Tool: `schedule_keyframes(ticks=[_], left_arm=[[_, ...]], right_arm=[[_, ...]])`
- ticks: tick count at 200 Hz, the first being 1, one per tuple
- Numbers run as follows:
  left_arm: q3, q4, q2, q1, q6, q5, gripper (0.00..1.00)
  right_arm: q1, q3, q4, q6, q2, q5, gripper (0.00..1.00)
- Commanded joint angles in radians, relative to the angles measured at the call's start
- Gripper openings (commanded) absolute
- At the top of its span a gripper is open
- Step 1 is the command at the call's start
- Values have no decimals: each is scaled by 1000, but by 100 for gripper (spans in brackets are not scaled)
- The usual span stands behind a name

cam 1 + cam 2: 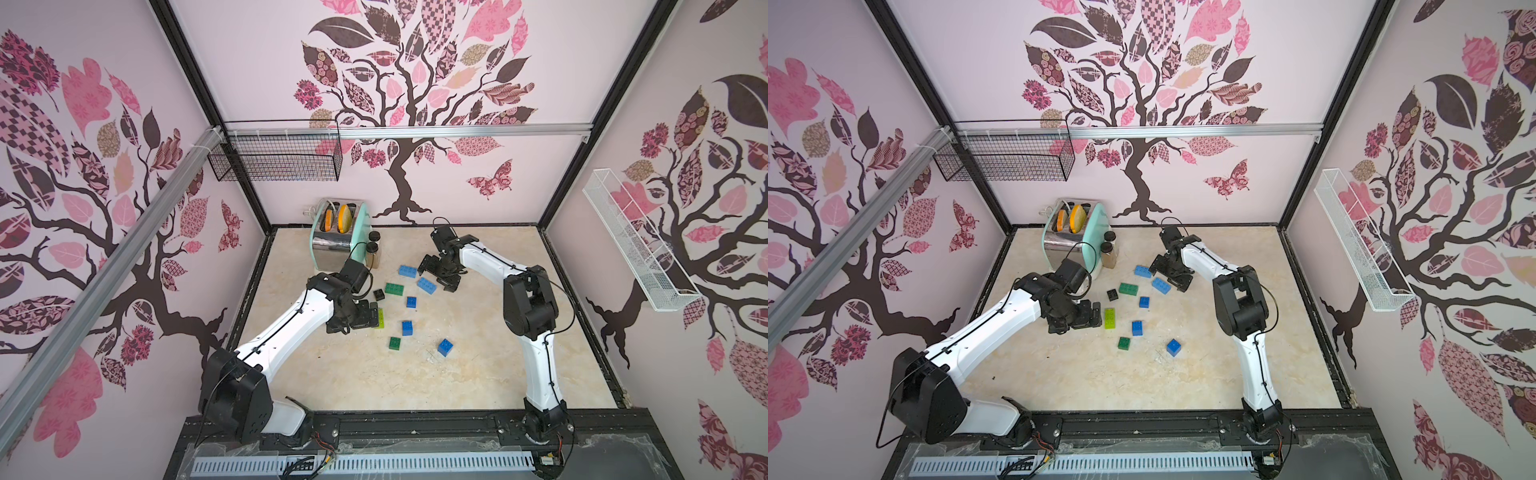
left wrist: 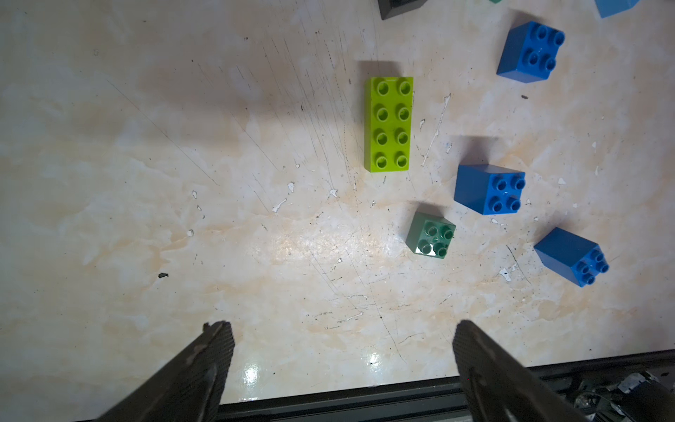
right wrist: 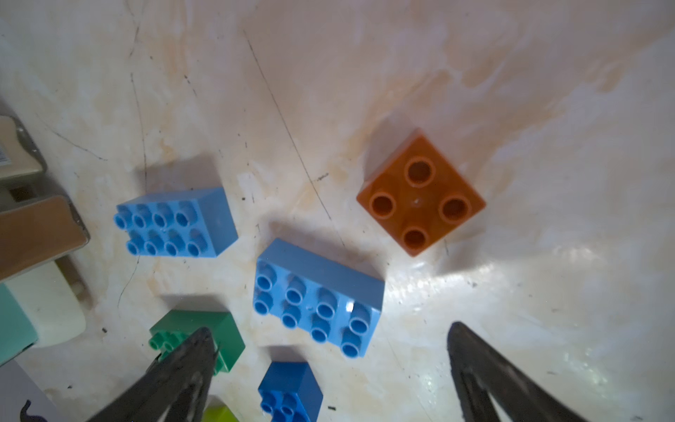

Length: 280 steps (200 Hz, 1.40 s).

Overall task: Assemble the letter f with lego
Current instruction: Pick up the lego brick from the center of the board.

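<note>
Lego bricks lie loose and unjoined, all studs up, across the middle of the pale marbled surface (image 1: 478,374), between the two arms. At the far end of the spread sit two light blue oblong bricks (image 1: 407,271) (image 1: 427,285), with a dark green oblong brick (image 1: 394,289) and a small black square brick (image 1: 379,295) to their left. A blue square brick (image 1: 411,302) lies just nearer. A lime oblong brick (image 1: 1110,318) lies flat at the left of the group. Right of it and nearer are a second blue square (image 1: 407,327), a dark green square (image 1: 394,343) and, nearest and rightmost, a third blue square (image 1: 445,347). An orange-brown square brick (image 3: 420,193) shows only in the right wrist view, apart from the light blue pair.

The left fingers (image 2: 212,358) stand spread wide with nothing between them, just left of the lime brick and clear of it. The right fingers (image 3: 478,369) are also spread and empty, above the far cluster by the light blue bricks.

A mint-and-chrome toaster (image 1: 340,237) stands at the far left of the surface, two dark-capped jars (image 1: 373,249) just to its right. A black wire basket (image 1: 276,156) hangs on the far wall, and a white one (image 1: 636,245) hangs on the right wall.
</note>
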<state>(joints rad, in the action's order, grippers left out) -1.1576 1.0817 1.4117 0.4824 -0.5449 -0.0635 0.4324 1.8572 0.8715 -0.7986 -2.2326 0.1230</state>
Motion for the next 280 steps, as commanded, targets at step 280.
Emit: schedule_keyframes(ticks=[280], left_arm=[[51, -47, 8, -87, 50, -24, 95]], right_arm=[[88, 107, 147, 10, -80, -187, 85]])
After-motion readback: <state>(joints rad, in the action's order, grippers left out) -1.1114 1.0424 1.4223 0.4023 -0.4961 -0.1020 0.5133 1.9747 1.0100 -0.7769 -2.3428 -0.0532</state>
